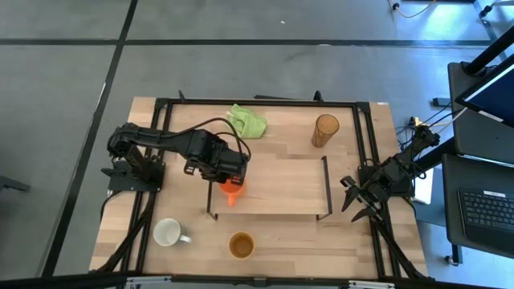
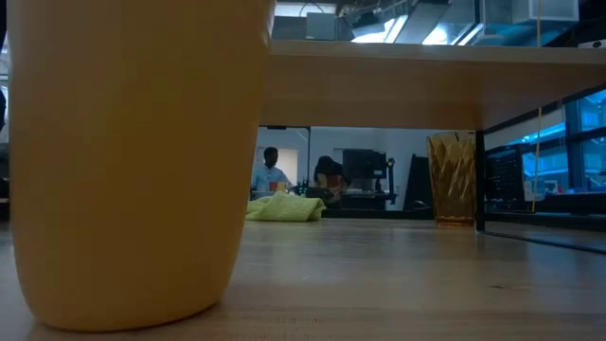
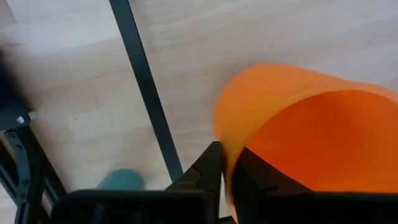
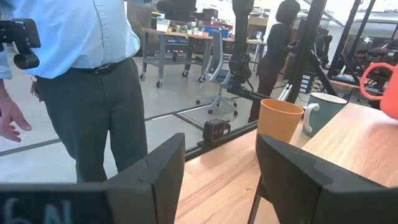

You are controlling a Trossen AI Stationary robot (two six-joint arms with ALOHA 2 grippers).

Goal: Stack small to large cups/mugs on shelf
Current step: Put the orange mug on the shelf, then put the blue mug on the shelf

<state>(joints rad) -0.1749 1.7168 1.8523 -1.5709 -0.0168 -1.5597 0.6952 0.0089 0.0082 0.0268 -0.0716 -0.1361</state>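
Note:
My left gripper (image 1: 233,183) is shut on the small orange mug (image 1: 233,194) over the left end of the shelf (image 1: 273,186). The mug fills the left wrist view (image 3: 311,124), next to the shelf's black frame bar (image 3: 146,93). The white mug (image 1: 169,233) and the tan-brown cup (image 1: 241,245) stand upright on the table in front of the shelf. The amber tumbler (image 1: 325,130) stands behind the shelf at the far right. My right gripper (image 1: 357,201) is open and empty beside the shelf's right end. My left gripper pinches the orange mug's wall at the rim (image 3: 225,155), with one finger (image 3: 210,167) outside and one finger (image 3: 261,180) inside the mug. The fingers come from above, pointing down. The mug hangs tilted below them; I cannot tell whether its base touches the shelf board.
A green cloth (image 1: 247,120) lies at the table's far side, left of the tumbler. In the low view the tan cup (image 2: 133,161) stands close in front and the shelf board (image 2: 426,85) runs overhead. A person (image 4: 93,74) stands beyond the table's near edge.

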